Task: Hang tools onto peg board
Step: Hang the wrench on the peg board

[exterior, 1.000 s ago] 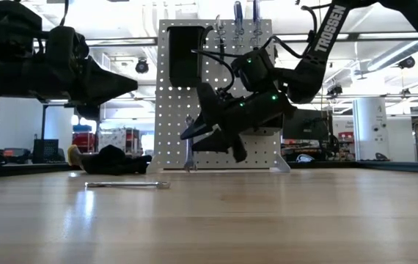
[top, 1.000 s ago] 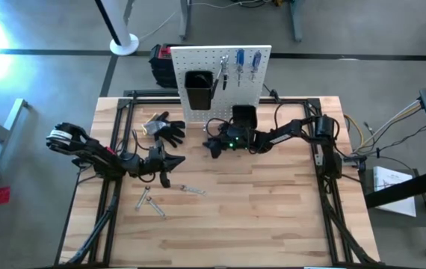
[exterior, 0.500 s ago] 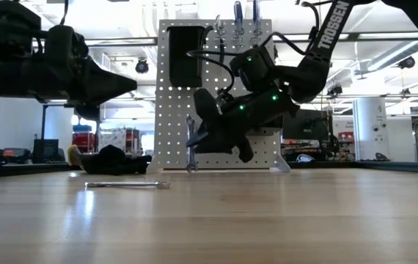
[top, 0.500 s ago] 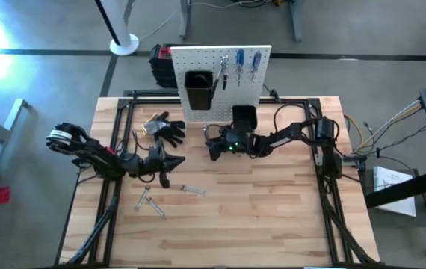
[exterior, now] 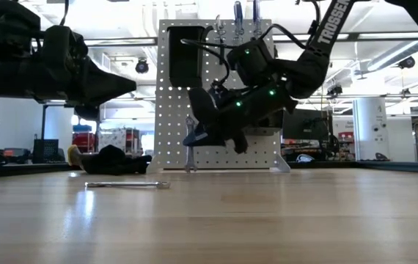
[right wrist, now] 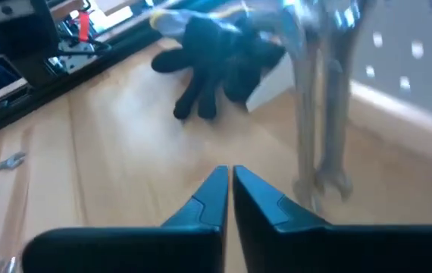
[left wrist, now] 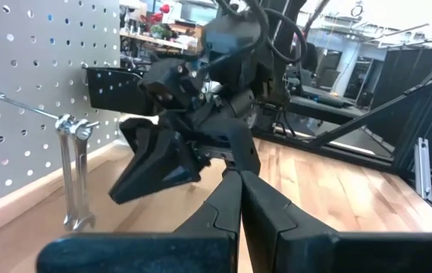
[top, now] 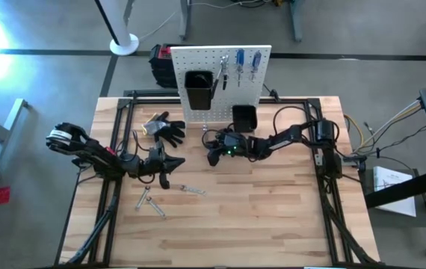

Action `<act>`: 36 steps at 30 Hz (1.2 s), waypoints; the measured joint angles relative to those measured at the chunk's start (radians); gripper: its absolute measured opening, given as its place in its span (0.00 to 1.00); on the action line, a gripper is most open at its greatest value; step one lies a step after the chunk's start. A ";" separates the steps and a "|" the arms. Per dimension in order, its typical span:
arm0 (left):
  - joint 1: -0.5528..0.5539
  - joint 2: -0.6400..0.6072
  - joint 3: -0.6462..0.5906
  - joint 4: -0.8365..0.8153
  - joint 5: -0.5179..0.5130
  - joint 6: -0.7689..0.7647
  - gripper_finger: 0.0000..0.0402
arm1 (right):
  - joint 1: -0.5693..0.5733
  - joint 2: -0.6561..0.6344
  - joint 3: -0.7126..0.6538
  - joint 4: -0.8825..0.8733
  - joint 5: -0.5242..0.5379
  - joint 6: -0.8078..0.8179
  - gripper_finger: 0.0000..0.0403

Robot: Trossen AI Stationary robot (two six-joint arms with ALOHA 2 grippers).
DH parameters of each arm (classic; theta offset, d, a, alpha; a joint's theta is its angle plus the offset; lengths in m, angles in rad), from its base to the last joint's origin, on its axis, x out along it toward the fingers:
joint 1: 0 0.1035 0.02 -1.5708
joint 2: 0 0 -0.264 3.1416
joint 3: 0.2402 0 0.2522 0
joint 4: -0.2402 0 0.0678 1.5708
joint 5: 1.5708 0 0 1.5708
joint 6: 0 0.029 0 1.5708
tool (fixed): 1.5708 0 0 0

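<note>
1. Your right gripper point(right wrist: 230, 199) sits just in front of the peg board point(top: 205, 60), fingers together and empty, likely because a wrench point(left wrist: 73, 171) already hangs from a hook there
2. Your left gripper point(left wrist: 240, 216) waits well left of the board, fingers pressed together, holding nothing
3. Slim shiny metal wrenches point(top: 153, 203) lie flat on the pale wood table point(top: 273, 217), well in front of the board; blue-handled screwdrivers point(top: 247, 61) hang near its top

- The wrench point(right wrist: 324, 114) is showing motion-blurred in the right wrist view, its top running off the picture's edge.
- The glove point(right wrist: 220, 57) behind it is blurring too.
- In the low view, the right arm point(exterior: 268, 66) is hiding part of the board point(exterior: 172, 110).
</note>
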 joint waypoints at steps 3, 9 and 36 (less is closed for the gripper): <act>0.000 0.000 0.000 -0.004 0.000 0.003 0.00 | -0.015 0.000 0.027 0.000 -0.002 -0.039 0.02; 0.000 0.000 0.000 -0.016 0.000 0.000 0.00 | -0.043 0.000 0.082 -0.082 0.009 -0.085 0.00; 0.000 0.000 0.000 -0.036 0.000 -0.003 0.00 | -0.099 0.002 0.101 -0.103 0.025 -0.172 0.00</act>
